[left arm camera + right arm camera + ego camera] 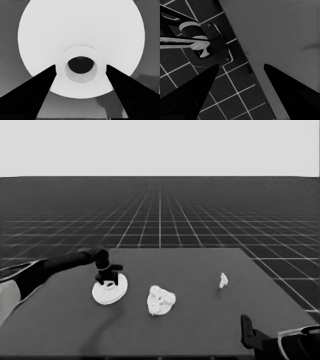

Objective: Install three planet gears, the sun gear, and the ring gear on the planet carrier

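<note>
The ring gear, the larger round part, lies at the table's left. It is a thick white disc with a raised hub around a small central hole. My left gripper stands straight over it, its fingertips pressed against either side of the hub. Near the table's middle sits a lumpy white cluster: the smaller round part, the planet carrier, with knobbly gears on top of it. How many gears it holds cannot be made out. My right gripper waits open at the near right corner, holding nothing.
A thin white piece stands alone at the right of the table. The table's corner edge and the floor grid show past the right fingers, along with dark machinery with blue lights.
</note>
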### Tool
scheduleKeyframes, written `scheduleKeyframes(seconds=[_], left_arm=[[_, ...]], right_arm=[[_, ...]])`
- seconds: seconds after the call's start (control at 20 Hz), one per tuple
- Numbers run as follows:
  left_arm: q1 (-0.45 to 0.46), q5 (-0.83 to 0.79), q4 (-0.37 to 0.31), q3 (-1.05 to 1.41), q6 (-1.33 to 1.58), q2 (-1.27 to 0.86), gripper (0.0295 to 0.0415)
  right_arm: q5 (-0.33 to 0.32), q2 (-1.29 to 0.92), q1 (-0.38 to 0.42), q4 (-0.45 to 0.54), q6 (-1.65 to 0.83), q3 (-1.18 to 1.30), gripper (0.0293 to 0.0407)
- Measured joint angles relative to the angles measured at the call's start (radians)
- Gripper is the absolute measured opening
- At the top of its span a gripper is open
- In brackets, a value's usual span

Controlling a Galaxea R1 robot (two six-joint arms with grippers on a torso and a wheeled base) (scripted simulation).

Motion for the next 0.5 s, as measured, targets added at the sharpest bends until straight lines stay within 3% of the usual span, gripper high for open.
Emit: scheduleKeyframes(seconds=[0.05,0.1,0.5], left_arm=[[0.0,0.0,0.0,-0.001,0.0,0.0,0.0353],[0.0,0.0,0.0,-0.001,0.0,0.0,0.0348],[0.0,0.0,0.0,-0.001,0.0,0.001,0.0348]], right_arm=[[0.0,0.0,0.0,0.0,0.0,0.0,0.0385],[0.0,0.0,0.0,0.0,0.0,0.0,0.0385],[0.0,0.0,0.0,0.0,0.0,0.0,0.0385]])
